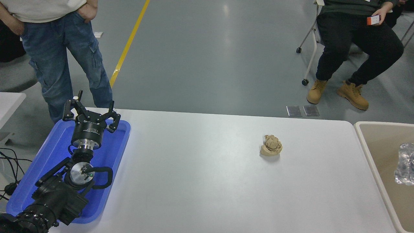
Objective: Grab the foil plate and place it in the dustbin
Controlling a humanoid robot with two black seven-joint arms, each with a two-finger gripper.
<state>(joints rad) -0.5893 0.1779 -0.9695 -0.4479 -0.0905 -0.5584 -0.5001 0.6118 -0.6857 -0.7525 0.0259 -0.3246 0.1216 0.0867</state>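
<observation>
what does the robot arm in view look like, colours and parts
The left arm is matte black with chunky ribbed joints, a silver metal disc and ring at the wrist, and a black cable looping beside it. Its left gripper is black with two linked fingers. The right arm is out of view.

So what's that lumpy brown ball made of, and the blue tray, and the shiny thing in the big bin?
The brown ball looks like crumpled tan paper: matte, with folds. The blue tray seems to be smooth, slightly glossy plastic. The shiny thing in the beige bin looks like crinkled silver foil, though it is cut off at the picture's edge.
</observation>
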